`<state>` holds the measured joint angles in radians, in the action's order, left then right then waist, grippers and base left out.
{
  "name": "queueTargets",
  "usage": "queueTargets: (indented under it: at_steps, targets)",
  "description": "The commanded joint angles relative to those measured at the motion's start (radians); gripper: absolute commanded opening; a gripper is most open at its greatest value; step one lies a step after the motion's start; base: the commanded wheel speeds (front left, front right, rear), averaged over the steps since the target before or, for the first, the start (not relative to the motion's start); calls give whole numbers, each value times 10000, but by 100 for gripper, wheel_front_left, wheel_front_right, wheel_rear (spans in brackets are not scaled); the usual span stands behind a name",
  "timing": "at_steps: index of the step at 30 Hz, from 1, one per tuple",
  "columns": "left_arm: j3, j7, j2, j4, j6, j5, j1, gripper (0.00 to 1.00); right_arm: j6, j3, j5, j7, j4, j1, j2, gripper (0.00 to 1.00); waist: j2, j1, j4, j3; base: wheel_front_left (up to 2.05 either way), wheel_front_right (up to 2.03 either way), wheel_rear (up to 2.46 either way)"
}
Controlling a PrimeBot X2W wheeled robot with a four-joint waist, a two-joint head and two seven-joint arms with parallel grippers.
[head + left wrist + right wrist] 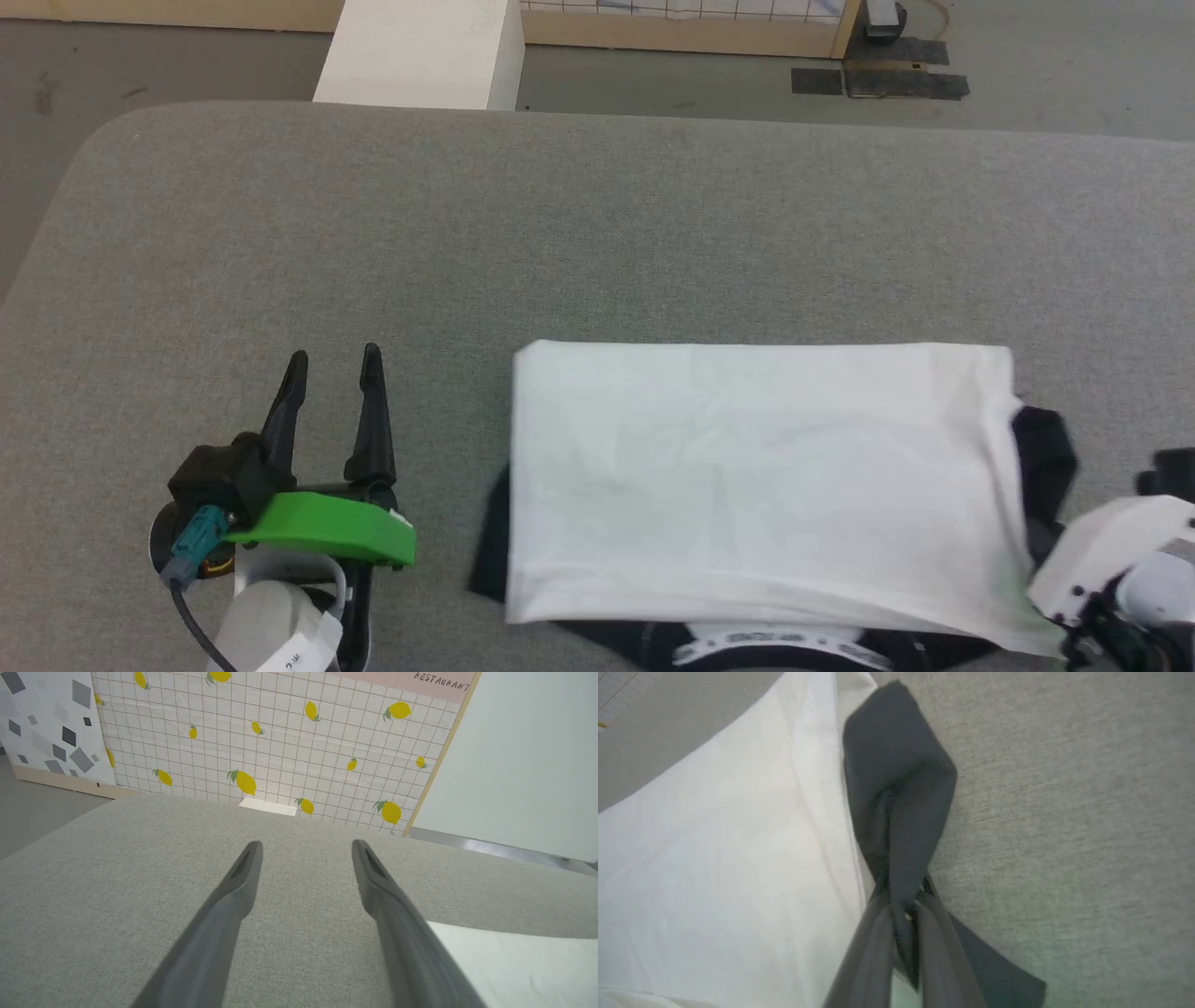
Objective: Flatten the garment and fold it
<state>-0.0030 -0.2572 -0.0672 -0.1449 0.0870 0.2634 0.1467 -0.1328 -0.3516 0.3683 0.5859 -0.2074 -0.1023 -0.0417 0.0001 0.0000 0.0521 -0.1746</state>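
The garment (756, 476) lies folded into a white rectangle on the grey table, with black sleeve fabric showing at its left and right edges and the lettered neck tape (766, 644) at the near edge. My left gripper (331, 369) hovers open above bare table to the left of it, fingers apart (306, 847); the garment's white corner (514, 961) lies to its right. My right gripper (903, 896) is shut on the black sleeve (896, 788) at the garment's right edge. The right wrist (1111, 551) sits at the lower right.
The grey padded table (597, 224) has wide free room beyond and left of the garment. A white block (420, 51) stands past the far edge. A lemon-print panel (280, 742) rises behind the table.
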Motion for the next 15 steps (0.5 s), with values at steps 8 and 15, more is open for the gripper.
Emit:
queueTargets:
  at_steps: [8, 15]
  targets:
    - [74, -45, 105, -37, 118, -201, -14, 100, 21, -1359, -1281, -336, 809, 324, -86, 0, -1, 0, -56, 50, 0, 0, 0]
    - [33, -45, 129, -166, 181, -255, -93, 100, 21, -398, -1248, 225, 2879, 909, -85, 0, -1, 0, 17, 285, 0, 0, 0]
